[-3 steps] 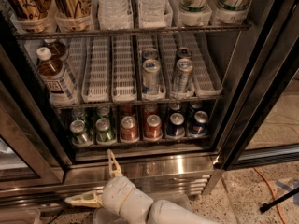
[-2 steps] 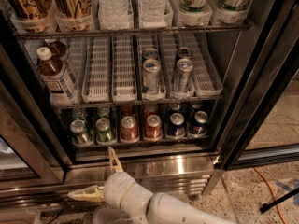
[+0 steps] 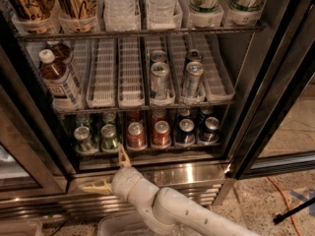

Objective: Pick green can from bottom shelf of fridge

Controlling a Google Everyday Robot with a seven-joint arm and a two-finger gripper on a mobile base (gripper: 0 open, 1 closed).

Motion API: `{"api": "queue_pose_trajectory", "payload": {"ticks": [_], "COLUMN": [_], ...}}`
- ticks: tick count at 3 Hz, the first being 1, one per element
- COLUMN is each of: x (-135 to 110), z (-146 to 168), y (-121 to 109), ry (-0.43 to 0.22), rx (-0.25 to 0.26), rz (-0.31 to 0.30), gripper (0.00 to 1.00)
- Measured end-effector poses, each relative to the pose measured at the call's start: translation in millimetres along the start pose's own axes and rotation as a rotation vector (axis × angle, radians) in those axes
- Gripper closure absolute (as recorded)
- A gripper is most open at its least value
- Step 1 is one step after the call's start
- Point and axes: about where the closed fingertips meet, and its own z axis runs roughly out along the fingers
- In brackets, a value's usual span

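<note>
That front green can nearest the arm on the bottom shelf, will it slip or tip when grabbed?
The green can looks smooth and shiny, so probably slippery. Neighbouring cans flank it closely, so tipping sideways seems unlikely; laid down, its round body would likely roll. The end effector hangs open just below the bottom shelf.

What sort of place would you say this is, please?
Likely a shop or canteen: a commercial drinks fridge, its bottom shelf rowed with cans. The gripper sits open just below that shelf.

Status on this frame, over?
Hand open, empty, just below bottom shelf. Nearest green can upright at front left, untouched. Nothing seen in the way.
</note>
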Motion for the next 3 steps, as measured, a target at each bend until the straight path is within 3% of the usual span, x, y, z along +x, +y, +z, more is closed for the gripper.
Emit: {"api": "queue_pose_trajectory", "payload": {"ticks": [1,2,3], "x": [11.3,12.4,12.4], "z": [10.6,10.7,10.7], "y": [-19.7,-19.3,-19.3], "ry": [-0.052,-0.053,-0.053], "rx": [0.043,0.044,0.044], "rz": [-0.008,-0.006,-0.006], "gripper": [0.00,0.00,0.20]}}
